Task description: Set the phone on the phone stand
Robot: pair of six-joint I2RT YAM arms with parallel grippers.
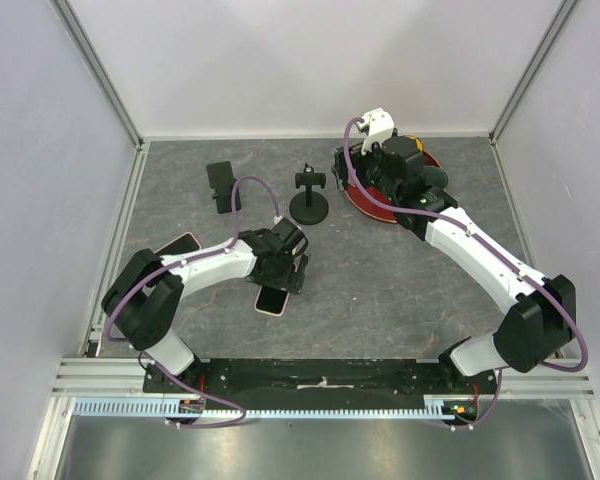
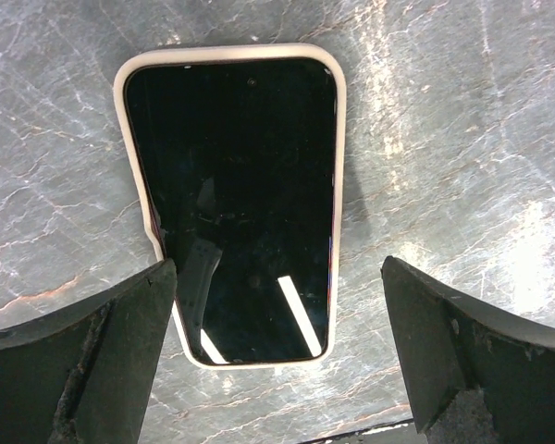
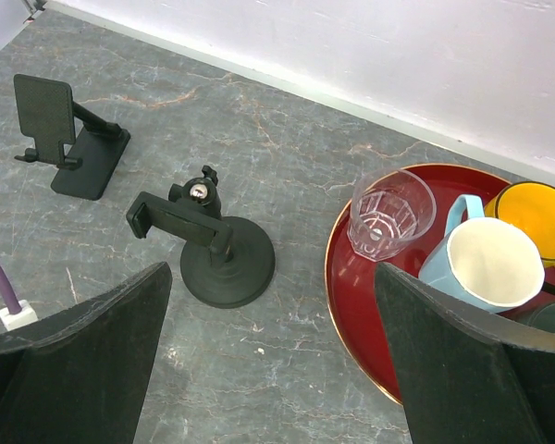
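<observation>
Grey table [image 2: 444, 120]; phone [image 2: 236, 185] screen-up, plain from left wrist.

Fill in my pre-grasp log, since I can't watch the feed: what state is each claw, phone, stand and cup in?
phone: lying flat, screen up and dark, not gripped
left claw: open, over the phone
right claw: open, holding nothing
round-base stand: upright, clamp empty
folding stand: upright, empty
glass: upright, empty, on the red tray
blue mug: upright, empty, on the tray
</observation>
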